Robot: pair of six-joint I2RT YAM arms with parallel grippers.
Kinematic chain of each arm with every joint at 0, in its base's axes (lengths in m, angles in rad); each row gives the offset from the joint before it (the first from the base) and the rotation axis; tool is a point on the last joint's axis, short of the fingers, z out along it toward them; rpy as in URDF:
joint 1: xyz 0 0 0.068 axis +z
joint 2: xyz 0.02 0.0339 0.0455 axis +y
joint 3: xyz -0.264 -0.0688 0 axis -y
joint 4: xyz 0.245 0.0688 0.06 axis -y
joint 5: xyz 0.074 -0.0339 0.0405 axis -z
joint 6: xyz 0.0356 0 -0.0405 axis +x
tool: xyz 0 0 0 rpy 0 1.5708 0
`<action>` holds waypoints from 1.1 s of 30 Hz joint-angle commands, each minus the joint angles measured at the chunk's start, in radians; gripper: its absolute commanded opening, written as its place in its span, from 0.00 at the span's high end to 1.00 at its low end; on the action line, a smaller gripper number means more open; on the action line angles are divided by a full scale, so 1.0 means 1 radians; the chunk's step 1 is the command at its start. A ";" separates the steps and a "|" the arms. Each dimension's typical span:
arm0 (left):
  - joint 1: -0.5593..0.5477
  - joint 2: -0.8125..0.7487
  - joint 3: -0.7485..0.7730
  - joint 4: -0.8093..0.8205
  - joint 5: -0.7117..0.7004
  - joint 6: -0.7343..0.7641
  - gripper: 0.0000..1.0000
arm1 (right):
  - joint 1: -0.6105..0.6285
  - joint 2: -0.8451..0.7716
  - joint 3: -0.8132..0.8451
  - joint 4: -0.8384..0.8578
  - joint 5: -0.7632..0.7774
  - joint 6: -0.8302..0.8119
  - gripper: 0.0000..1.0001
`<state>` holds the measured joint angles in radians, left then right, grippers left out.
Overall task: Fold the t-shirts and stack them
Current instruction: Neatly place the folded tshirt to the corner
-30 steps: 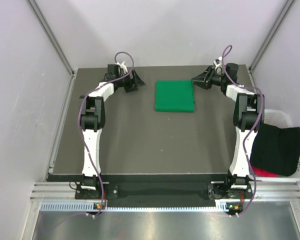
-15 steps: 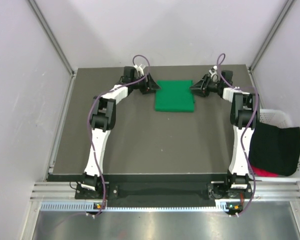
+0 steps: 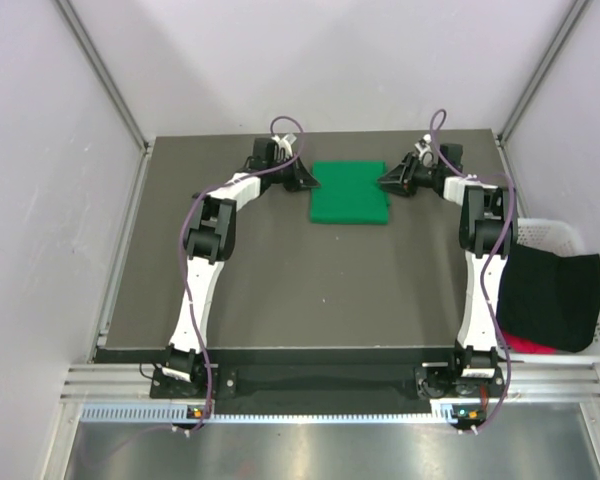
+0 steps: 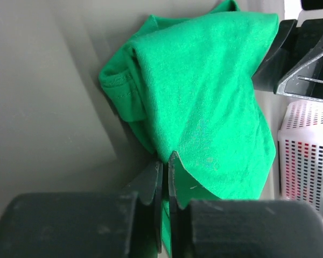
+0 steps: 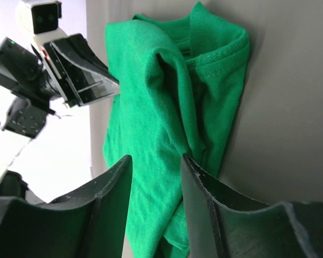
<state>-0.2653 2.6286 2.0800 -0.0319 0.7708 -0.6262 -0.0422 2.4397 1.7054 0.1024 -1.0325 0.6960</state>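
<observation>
Arms outstretched, prob. touching green tee

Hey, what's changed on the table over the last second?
The left gripper swung right to the left edge of the green t-shirt and closed on it. The right gripper came down to straddle the opposite edge, jaws partly open. The shirt and the black t-shirt over the basket have not moved.

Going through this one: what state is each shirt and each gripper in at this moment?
green t-shirt: folded into a rectangle, lying at the far side of the table.
black t-shirt: unfolded, bunched, draped over the basket.
red t-shirt: bunched under the black one, mostly hidden.
left gripper: shut on the green t-shirt's edge.
right gripper: partly open, jaws straddling the opposite edge.
</observation>
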 commanded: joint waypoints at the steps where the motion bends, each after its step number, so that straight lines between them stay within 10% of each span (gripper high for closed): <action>1: -0.008 0.010 0.005 -0.069 -0.034 0.055 1.00 | 0.008 -0.051 0.027 0.005 -0.005 -0.094 0.59; 14: 0.142 -0.156 0.008 -0.618 -0.137 0.543 1.00 | -0.064 -0.570 -0.200 -0.457 0.049 -0.799 0.58; 33: 0.356 -0.585 -0.428 -0.988 -0.381 1.045 1.00 | -0.084 -0.909 -0.388 -0.610 0.089 -0.925 0.58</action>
<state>0.0727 2.1788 1.7508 -0.9154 0.4419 0.2783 -0.1204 1.6230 1.3197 -0.5037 -0.9306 -0.1806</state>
